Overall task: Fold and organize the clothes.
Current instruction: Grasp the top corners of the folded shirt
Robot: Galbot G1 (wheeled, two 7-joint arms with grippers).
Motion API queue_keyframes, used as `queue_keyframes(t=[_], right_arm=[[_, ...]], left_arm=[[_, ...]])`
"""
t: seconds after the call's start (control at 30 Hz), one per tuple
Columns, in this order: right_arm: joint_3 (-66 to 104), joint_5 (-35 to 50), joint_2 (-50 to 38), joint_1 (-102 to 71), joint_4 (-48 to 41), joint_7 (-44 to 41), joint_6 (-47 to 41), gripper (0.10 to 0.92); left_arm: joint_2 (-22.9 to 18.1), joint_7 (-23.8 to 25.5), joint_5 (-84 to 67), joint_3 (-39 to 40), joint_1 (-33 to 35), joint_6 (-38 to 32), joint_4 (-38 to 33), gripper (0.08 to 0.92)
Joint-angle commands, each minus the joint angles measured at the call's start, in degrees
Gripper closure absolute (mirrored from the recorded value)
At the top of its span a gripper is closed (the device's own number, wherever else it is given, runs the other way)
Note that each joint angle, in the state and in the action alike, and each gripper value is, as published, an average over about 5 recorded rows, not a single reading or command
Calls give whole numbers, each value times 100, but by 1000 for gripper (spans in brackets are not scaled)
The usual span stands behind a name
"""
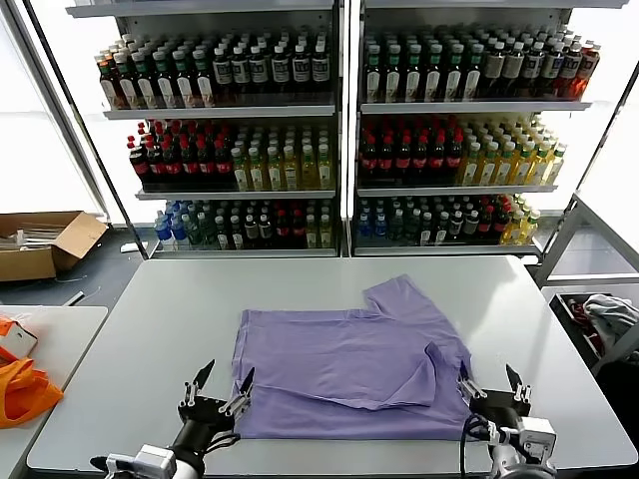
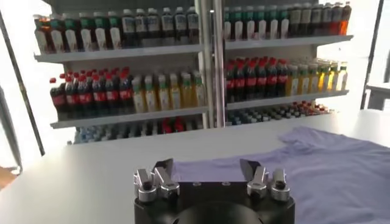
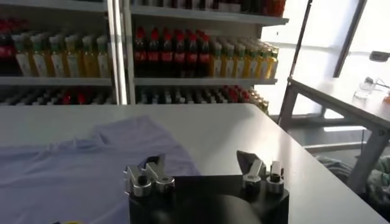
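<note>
One lavender T-shirt lies spread across the middle of the white table. It is plain side up, with one sleeve reaching toward the far right and a fold of cloth lying over its right part. My left gripper hovers open at the shirt's near left corner with nothing between its fingers. My right gripper is open and empty just off the near right corner. In the left wrist view the left gripper is spread wide before the shirt. In the right wrist view the right gripper stands beside the shirt.
Shelves of bottles stand behind the table. A cardboard box sits on the floor at far left. Orange fabric lies on a side table at left. A bin with cloth is at right.
</note>
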Motion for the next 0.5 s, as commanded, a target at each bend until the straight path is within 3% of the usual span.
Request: queue_keyframes(t=[0.03, 0.23, 0.5], right_arm=[[-439, -305, -1253, 2192, -1516, -1836, -169, 206], [-1230, -385, -895, 3370, -2619, -1173, -384, 203], [-1816, -134, -389, 4338, -3891, -1128, -357, 203]], left_arm=[[1231, 771, -592, 346, -2237, 304, 1169, 235], [1016, 456, -810, 924, -2990, 543, 2102, 179], [1185, 345, -1215, 1325, -3894, 755, 3319, 177]])
